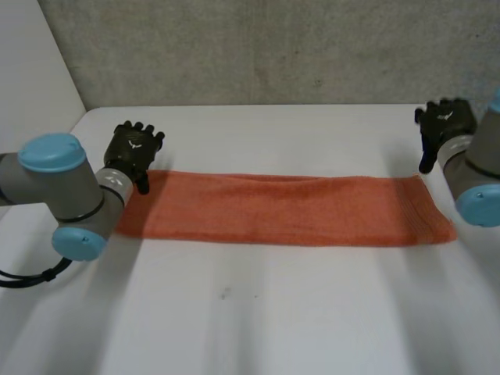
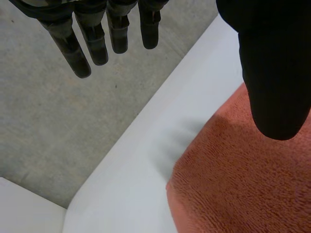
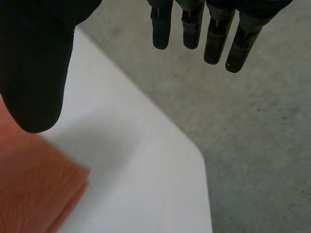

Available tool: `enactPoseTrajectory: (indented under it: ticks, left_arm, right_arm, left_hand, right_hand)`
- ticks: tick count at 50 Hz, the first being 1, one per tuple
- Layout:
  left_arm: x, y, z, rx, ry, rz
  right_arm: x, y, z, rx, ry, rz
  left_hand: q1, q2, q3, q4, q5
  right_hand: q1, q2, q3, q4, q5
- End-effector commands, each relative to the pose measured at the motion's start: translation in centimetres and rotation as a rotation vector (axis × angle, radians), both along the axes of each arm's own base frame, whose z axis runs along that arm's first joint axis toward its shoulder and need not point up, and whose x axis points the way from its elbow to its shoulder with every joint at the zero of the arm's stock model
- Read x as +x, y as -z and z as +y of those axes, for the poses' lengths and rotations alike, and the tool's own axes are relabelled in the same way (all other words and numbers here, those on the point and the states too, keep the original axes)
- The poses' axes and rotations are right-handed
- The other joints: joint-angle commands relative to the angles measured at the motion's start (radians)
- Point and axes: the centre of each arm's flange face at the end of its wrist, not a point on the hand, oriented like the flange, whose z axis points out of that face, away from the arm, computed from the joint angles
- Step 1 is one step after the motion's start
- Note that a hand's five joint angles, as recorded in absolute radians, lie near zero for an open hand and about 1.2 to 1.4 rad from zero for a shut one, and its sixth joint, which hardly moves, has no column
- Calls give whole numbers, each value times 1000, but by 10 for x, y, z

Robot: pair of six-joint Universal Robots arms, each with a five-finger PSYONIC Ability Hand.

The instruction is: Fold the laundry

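Note:
An orange towel (image 1: 289, 209) lies flat on the white table (image 1: 258, 312) as a long narrow strip running left to right. My left hand (image 1: 131, 152) hovers at the towel's far left corner, fingers straight and open, holding nothing. In the left wrist view its fingers (image 2: 92, 39) point past the table edge and its thumb hangs over the towel's corner (image 2: 243, 179). My right hand (image 1: 442, 129) is open above the table just beyond the towel's far right corner. In the right wrist view its fingers (image 3: 214, 34) are straight, and the towel corner (image 3: 34, 189) lies beneath the thumb.
A grey wall stands beyond the table's far edge. The table's left edge (image 1: 78, 121) and far right corner (image 3: 197, 160) are close to the hands. Bare table (image 1: 258, 328) stretches in front of the towel.

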Motion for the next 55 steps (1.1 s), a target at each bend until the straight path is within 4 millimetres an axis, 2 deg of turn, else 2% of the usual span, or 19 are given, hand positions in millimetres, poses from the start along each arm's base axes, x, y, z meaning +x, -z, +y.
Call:
enactPoseTrajectory:
  ticks: [1, 2, 5, 8, 14, 21, 28, 29, 33, 37, 40, 47, 52, 55]
  left_arm:
    - [8, -23, 26, 5, -7, 6]
    - [10, -28, 34, 8, -7, 7]
    - [13, -34, 46, 13, -4, 9]
    - [16, -38, 62, 26, 1, 18]
    - [16, -29, 86, 115, 7, 103]
    - [15, -21, 100, 175, 6, 175]
    - [15, -17, 103, 189, 6, 176]
    - [15, -16, 104, 190, 6, 176]
    - [15, -15, 104, 190, 6, 176]
    - [15, -15, 104, 190, 6, 176]
    - [16, -14, 105, 193, 4, 175]
    - [16, -14, 105, 196, 4, 174]
    - [16, -13, 107, 201, 5, 173]
    - [16, -12, 107, 202, 5, 172]
  right_arm:
    - [-11, -39, 26, -26, -23, -89]
    - [-19, -42, 31, -11, -20, -89]
    - [-28, -41, 42, 31, -27, -88]
    - [-33, -31, 59, 128, -49, -95]
    - [-47, 4, 84, 359, -65, -128]
    - [-54, 30, 94, 425, -110, -160]
    - [-64, 52, 81, 371, -99, -163]
    - [-66, 61, 76, 365, -96, -164]
    - [-69, 74, 69, 370, -92, -157]
    - [-73, 76, 66, 357, -88, -125]
    - [-75, 75, 64, 348, -90, -105]
    - [-77, 82, 61, 365, -91, -98]
    - [-83, 82, 59, 367, -72, -99]
    - [-89, 80, 55, 355, -46, -92]
  left_hand:
    - [-23, -25, -35, -25, -26]
    - [-23, -25, -35, -25, -26]
    - [-35, -37, -46, -36, -38]
    - [-38, -40, -49, -39, -41]
    - [-38, -40, -49, -39, -41]
    - [-32, -34, -43, -33, -35]
    - [-32, -34, -43, -33, -35]
    - [-29, -31, -40, -31, -32]
    - [-32, -34, -43, -33, -35]
    - [-29, -31, -40, -30, -32]
    - [-29, -31, -40, -30, -32]
    - [-29, -31, -40, -30, -32]
    - [-26, -28, -38, -28, -29]
    - [-23, -25, -35, -25, -26]
  right_hand:
    - [-29, -44, -36, -56, -62]
    - [-29, -44, -36, -56, -62]
    - [-29, -44, -36, -56, -62]
    - [-29, -44, -36, -56, -62]
    - [3, -11, -3, -23, -29]
    - [218, 204, 212, 192, 185]
    - [301, 287, 295, 275, 268]
    - [347, 333, 341, 321, 315]
    - [468, 453, 461, 441, 435]
    - [755, 741, 749, 729, 722]
    - [879, 865, 873, 853, 846]
    - [920, 906, 914, 894, 888]
    - [1191, 1177, 1185, 1165, 1159]
    - [1192, 1178, 1186, 1166, 1160]
